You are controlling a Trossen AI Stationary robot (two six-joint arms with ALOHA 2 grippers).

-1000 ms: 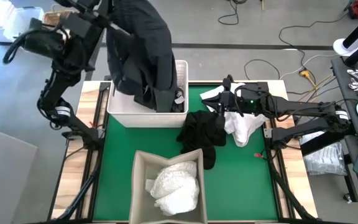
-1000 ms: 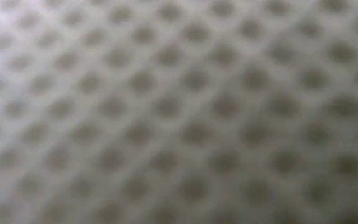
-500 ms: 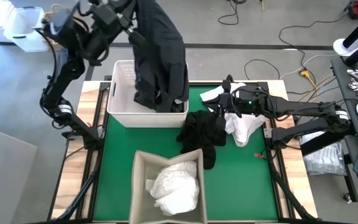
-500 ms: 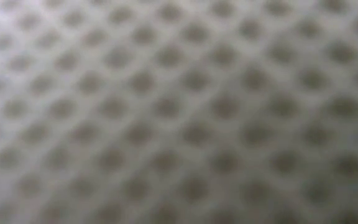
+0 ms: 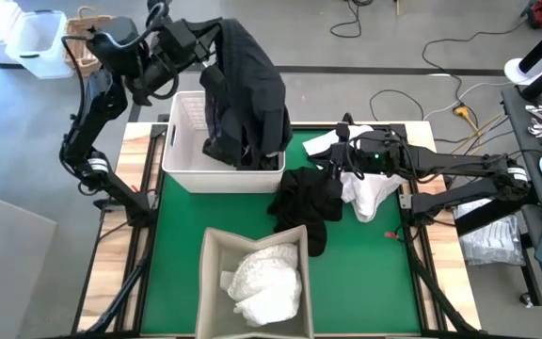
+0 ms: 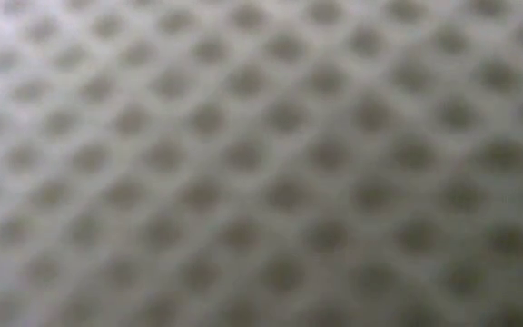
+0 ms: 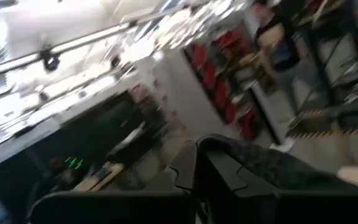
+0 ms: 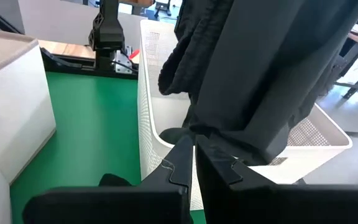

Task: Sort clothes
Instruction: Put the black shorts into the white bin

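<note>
Shifted rightward, left fingers [image 5: 199, 42] clench the dark garment [image 5: 246, 89], draping beneath into white basket [image 5: 182, 160].

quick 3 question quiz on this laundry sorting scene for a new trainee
1. True or false: the left gripper holds the dark garment above the white basket.
2. What lies in the beige bin at the table's near edge? A) black clothes B) white clothes C) nothing
3. Which garments lie loose on the green mat, and which gripper is beside them?

Key: 1 true. 2 B, white clothes. 3 A black garment and a white garment; the right gripper, shut.
</note>
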